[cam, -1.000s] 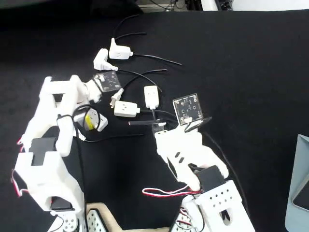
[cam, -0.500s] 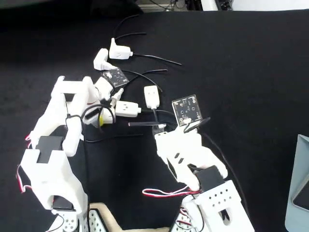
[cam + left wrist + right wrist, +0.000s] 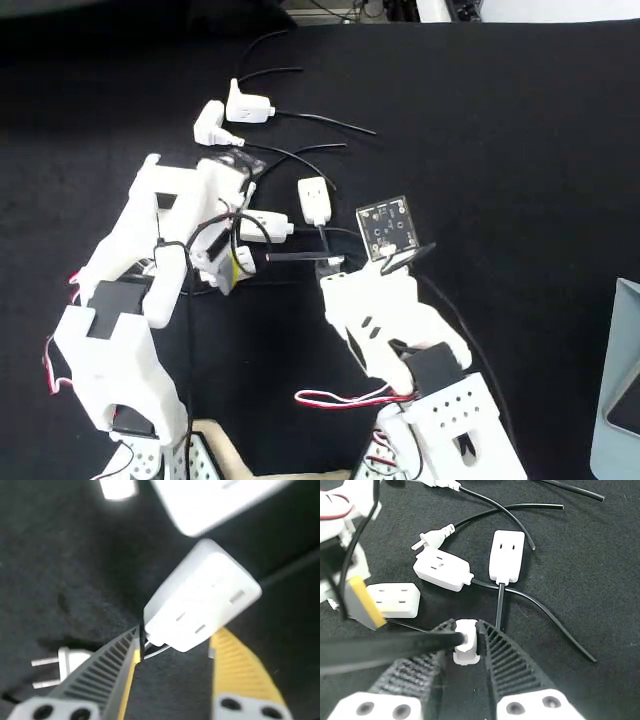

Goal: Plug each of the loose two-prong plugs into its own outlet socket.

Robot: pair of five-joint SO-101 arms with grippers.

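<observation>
The right gripper (image 3: 466,628) has its jaws pinched shut on a small white two-prong plug (image 3: 466,650), and the plug's black cable (image 3: 395,642) trails off sideways. Holding it by the body is presumably meant to leave the prongs free for pushing in, though I can't make out which way they point. The left gripper (image 3: 177,636) has its jaws partly open around a white rectangular socket block (image 3: 202,602). One ribbed jaw touches a corner, but nothing is clamped. I'd guess it is there to brace the block against sliding.

From above, both grippers sit just left of centre on the black cloth counter (image 3: 520,150). The right wrist view shows what the arms hide from overhead: the held plug and the braced block near it. It also shows two more white socket blocks (image 3: 442,569) (image 3: 506,555). The left wrist view shows the block's slots close up, with a loose white plug (image 3: 55,667) lying just beside the jaws. Two further white socket blocks (image 3: 248,103) (image 3: 208,120) lie in the upper left of the high view.
</observation>
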